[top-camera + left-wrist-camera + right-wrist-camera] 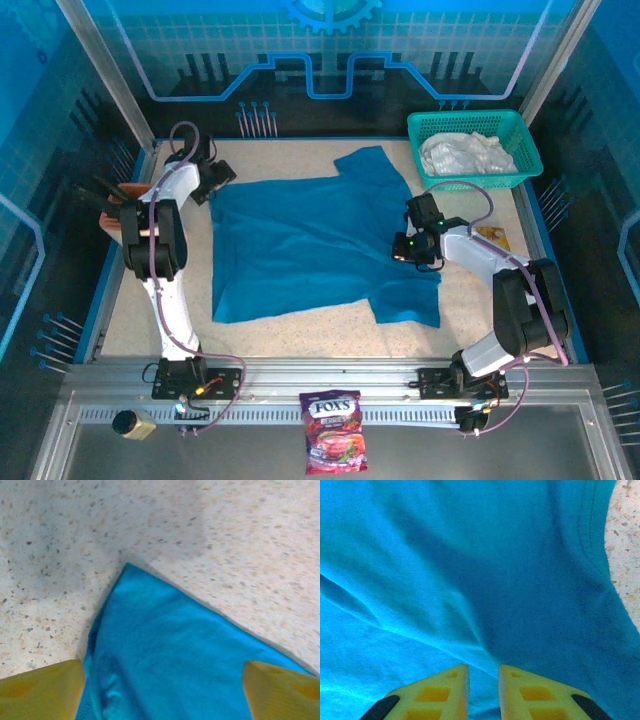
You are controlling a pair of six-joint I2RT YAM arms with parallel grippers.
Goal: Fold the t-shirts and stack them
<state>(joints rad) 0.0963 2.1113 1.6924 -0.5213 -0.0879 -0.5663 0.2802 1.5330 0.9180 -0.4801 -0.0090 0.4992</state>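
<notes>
Teal t-shirt (pixel 310 245) spread flat mid-table. Its far-left corner lies between the parted, empty fingers of the left gripper (pixel 162 672). The right gripper (pixel 484 672) is part open and empty over the shirt's right side, by the sleeve. Risk: with the left corner unpinned, a pull from the right alone would likely drag and bunch the whole shirt rather than fold it. White t-shirt (pixel 465 152) lies crumpled in the basket (pixel 465 117), far right.
</notes>
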